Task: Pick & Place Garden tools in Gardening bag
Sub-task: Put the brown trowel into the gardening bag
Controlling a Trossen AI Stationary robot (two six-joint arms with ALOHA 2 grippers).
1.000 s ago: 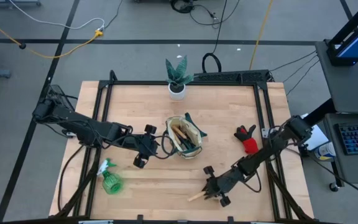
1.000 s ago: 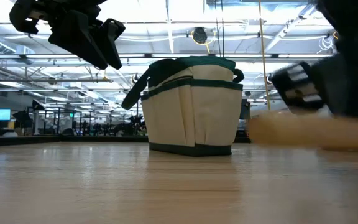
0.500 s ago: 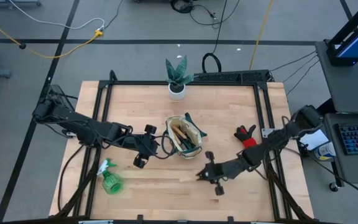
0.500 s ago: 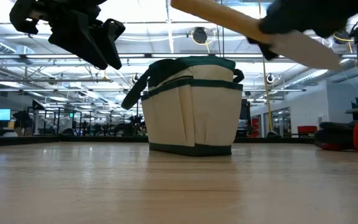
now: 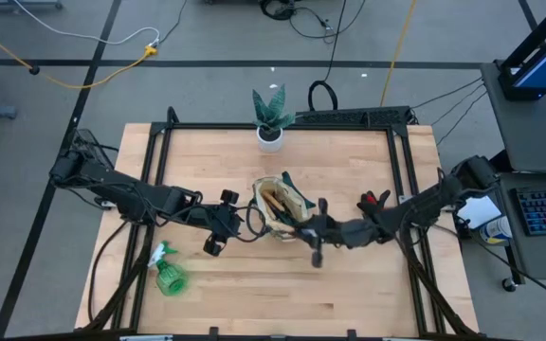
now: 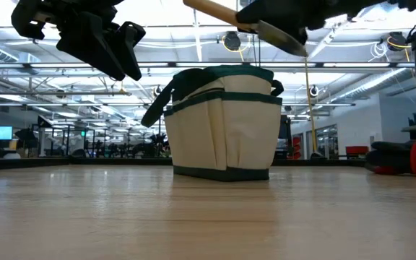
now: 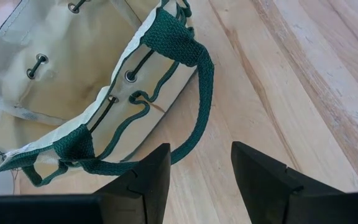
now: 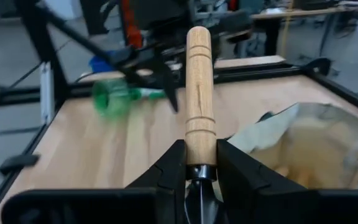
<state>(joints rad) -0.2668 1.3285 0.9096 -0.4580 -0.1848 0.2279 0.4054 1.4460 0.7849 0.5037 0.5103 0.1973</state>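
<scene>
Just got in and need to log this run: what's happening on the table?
The right gripper is shut on a wooden-handled trowel, carrying it in the air by the bag. The left gripper hovers open beside the bag's other side. The spray bottle and a red item lie on the table, not yet packed.

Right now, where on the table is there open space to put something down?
Bare wood runs along the table's near edge, right of the green spray bottle, and across the far strip between the potted plant and gardening bag. The middle is crowded: left gripper, bag, right gripper holding a wooden-handled tool.
</scene>
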